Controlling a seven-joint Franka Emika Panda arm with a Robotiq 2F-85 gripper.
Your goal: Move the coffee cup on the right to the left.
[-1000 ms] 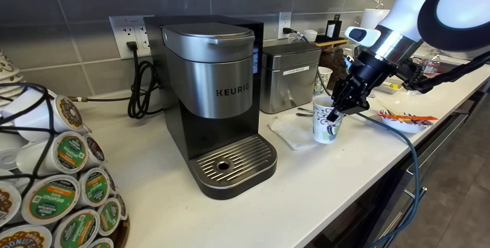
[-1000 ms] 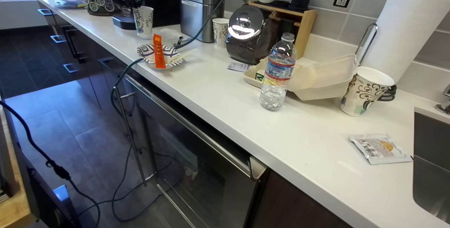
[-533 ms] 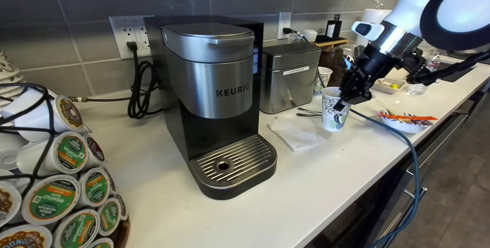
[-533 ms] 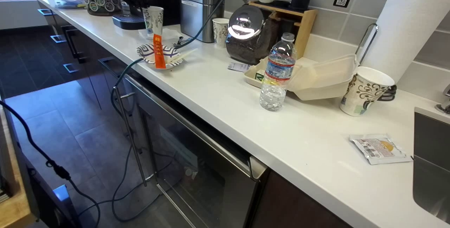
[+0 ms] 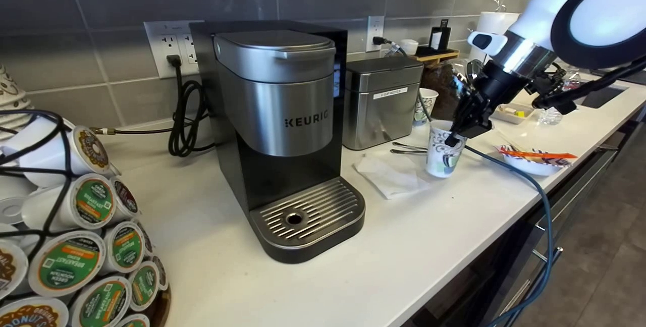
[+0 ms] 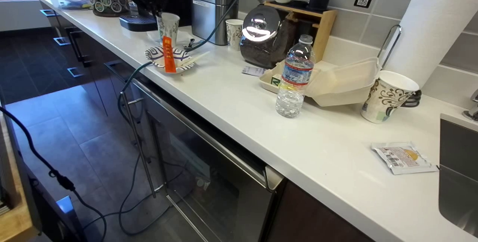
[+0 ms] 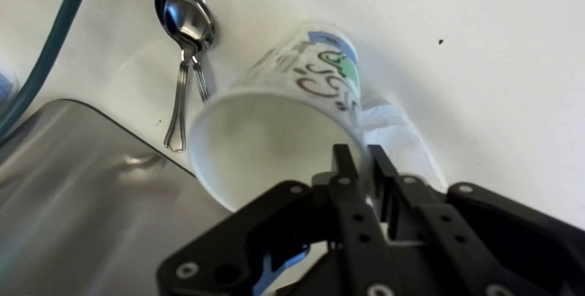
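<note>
The coffee cup [image 5: 442,159], a small white tapered paper cup with dark scroll markings and green and blue patches, is just right of the napkin in an exterior view, leaning slightly. It also shows in an exterior view [image 6: 168,29] and in the wrist view [image 7: 320,70]. My gripper [image 7: 358,154] is opening at the cup's rim, one finger inside and one outside, with the wall between the fingertips. In an exterior view the gripper [image 5: 450,140] covers part of the rim. I cannot tell whether the cup's base touches the counter.
A white napkin [image 5: 388,175], spoons [image 7: 185,24] and a metal bin [image 5: 383,115] are close by. A Keurig machine [image 5: 282,130] stands left. A patterned bowl [image 5: 535,165] and blue cable [image 5: 509,166] lie right. Similar cups stand behind [image 6: 234,34] and by the paper-towel roll [image 6: 388,96].
In an exterior view the cup and gripper moved together rightward and back, off the napkin. In the last half second they shifted slightly right and down, and the cup leans a little more.
</note>
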